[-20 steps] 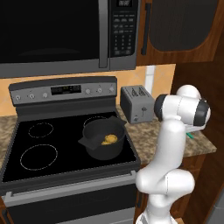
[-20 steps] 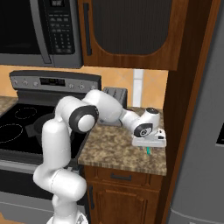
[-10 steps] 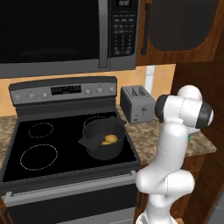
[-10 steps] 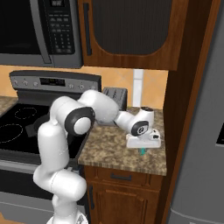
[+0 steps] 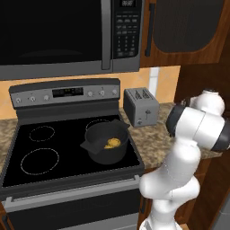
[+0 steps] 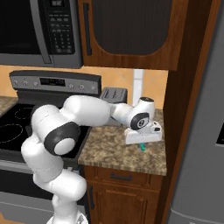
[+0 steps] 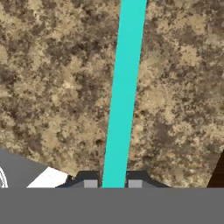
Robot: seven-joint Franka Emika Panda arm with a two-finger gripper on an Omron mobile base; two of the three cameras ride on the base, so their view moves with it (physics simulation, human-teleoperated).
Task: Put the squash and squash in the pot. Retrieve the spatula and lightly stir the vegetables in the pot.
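Reaching low over the granite counter [image 6: 113,148] to the right of the stove [image 5: 27,179], the white arm has its gripper [image 6: 142,145] pointed down at the speckled stone. In the hand view the spatula [image 7: 124,92] shows as a teal handle running straight up from between the two dark fingertips [image 7: 90,180], which sit just beside it on either side; I cannot tell whether they are pressing on it. A bit of teal pokes out under the hand in the right base view too. Over on the stove, the pot [image 5: 107,143] sits on the right front burner with the squash [image 5: 112,143] lying inside. Behind it, against the wall, stands the toaster [image 5: 140,106].
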